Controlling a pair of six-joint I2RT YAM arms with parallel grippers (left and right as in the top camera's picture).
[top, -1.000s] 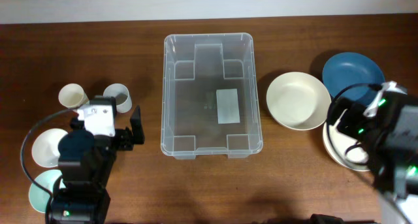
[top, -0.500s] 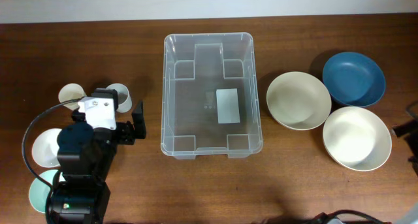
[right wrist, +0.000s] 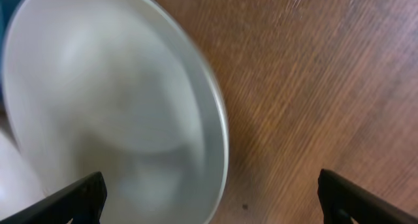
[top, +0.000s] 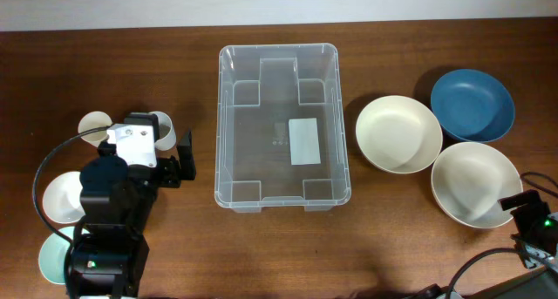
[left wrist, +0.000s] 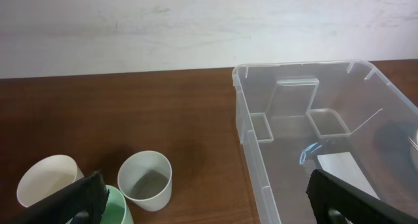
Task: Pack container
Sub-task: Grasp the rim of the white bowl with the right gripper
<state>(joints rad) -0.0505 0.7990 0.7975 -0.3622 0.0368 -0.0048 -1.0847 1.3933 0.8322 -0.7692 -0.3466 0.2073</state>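
The container (top: 283,125), a large clear plastic bin with a white label on its floor, stands empty at the table's middle; its left part shows in the left wrist view (left wrist: 313,119). My left gripper (top: 157,155) is open and empty just left of the bin, with a white cup (left wrist: 145,180) ahead between its fingers. A cream cup (left wrist: 49,181) and a green rim (left wrist: 116,208) lie by its left finger. My right gripper (top: 529,214) is open and empty at the table's bottom right, beside a white bowl (top: 475,184), which fills the left half of the right wrist view (right wrist: 117,100).
A cream bowl (top: 398,133) and a blue bowl (top: 472,105) sit right of the bin. A cream cup (top: 94,125), a white bowl (top: 61,197) and a green bowl (top: 51,260) sit at the left, partly under my left arm.
My right arm has left the space over the white bowl, gone almost out of view, then come back at the bottom right. My left arm has crept a little farther up the table.
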